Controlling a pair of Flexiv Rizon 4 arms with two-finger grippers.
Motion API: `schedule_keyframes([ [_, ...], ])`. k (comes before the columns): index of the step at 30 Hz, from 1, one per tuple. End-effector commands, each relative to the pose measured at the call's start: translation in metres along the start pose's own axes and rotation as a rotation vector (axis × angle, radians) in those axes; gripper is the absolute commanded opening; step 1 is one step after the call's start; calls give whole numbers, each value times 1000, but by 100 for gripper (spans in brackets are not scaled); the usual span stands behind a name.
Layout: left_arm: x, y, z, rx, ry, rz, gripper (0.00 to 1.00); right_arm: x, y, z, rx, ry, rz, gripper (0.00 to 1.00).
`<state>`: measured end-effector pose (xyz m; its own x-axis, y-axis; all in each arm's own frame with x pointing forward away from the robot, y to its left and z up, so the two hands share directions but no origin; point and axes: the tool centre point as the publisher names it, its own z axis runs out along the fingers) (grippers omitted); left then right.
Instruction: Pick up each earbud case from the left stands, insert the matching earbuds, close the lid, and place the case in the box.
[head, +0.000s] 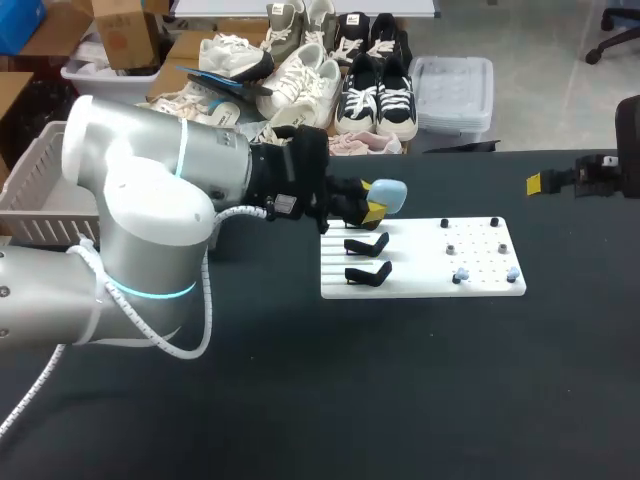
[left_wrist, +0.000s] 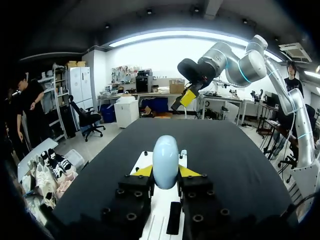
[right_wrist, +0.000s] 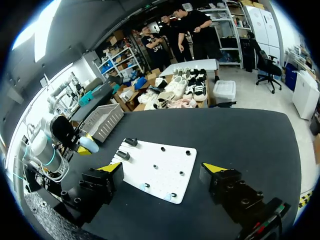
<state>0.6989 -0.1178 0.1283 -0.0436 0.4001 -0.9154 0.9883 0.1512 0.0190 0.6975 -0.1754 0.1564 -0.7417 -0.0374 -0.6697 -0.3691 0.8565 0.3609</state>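
Between the left gripper's (left_wrist: 165, 172) yellow tips sits the pale blue case (left_wrist: 165, 161), pinched from both sides and clear of the white board (head: 420, 285), with two black stands (head: 366, 245) close under it. Right gripper (right_wrist: 162, 172) hangs wide open and holds nothing, the board ahead of and below it. Risks: the case is smooth and rounded (only its lower part is pinched), so it may twist or slip when the lid gets pushed. Tiny earbuds (head: 460, 273), at the board's end away from the left gripper, could be fumbled or mismatched. Basket (head: 40, 190) lies behind the left gripper, so the carry is long.
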Motion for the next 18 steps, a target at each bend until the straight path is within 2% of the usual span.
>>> schedule_keyframes([
  [1, 0, 0, 10, -39, -6, -8, 0, 2, 6, -3, -31, 17, -29, 100],
  [12, -6, -2, 23, -57, -4, 12, 0, 10, 47, 7, -102, 112, -139, 100],
  [18, -11, -1, 29, -59, -5, 18, 0, 12, 61, 18, -128, 152, -165, 100],
])
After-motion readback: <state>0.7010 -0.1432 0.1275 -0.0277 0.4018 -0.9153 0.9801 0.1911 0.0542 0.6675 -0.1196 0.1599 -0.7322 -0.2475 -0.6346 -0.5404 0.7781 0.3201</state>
